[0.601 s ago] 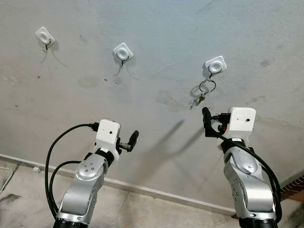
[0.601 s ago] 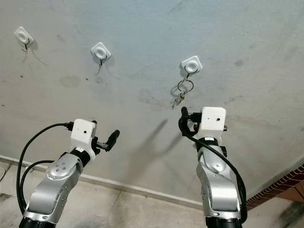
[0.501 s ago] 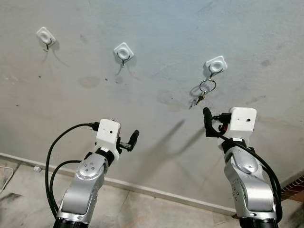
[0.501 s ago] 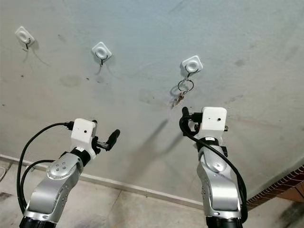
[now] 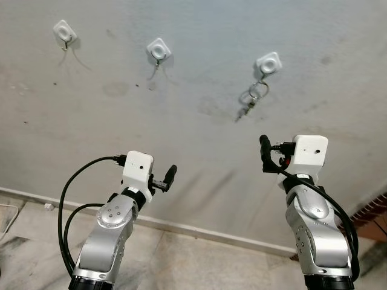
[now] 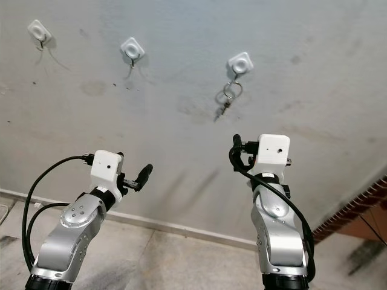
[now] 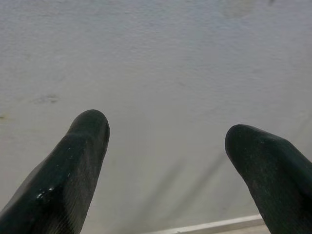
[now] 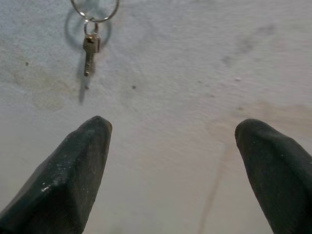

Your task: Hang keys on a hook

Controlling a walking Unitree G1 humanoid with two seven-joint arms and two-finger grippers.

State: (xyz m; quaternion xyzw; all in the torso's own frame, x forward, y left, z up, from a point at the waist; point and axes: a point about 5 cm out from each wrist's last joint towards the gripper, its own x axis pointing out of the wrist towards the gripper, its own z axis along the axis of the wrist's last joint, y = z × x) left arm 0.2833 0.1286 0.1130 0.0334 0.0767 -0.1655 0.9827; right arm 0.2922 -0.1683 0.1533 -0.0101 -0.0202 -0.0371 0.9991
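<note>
A small key on a metal ring [image 5: 254, 96] hangs from the rightmost white wall hook [image 5: 268, 63]; the key [image 8: 90, 53] also shows in the right wrist view. Two more white hooks [image 5: 159, 48] [image 5: 63, 28] on the grey wall hold nothing. My right gripper [image 5: 264, 154] is raised below the hanging key, apart from it and open, with black fingers [image 8: 73, 175] spread and nothing between them. My left gripper [image 5: 170, 177] is held lower at the left, open, its fingers [image 7: 73, 165] facing bare wall.
The grey plaster wall [image 5: 193, 121] stands close in front, with a pale skirting strip [image 5: 199, 232] along its foot and a tiled floor [image 5: 181, 266] below. A brick edge [image 6: 357, 205] shows at the lower right. A white cable [image 5: 9, 211] lies at the lower left.
The whole view has shifted: hooks and key now sit higher and smaller and more floor shows, so the camera has drawn back. Both grippers stay open and empty.
</note>
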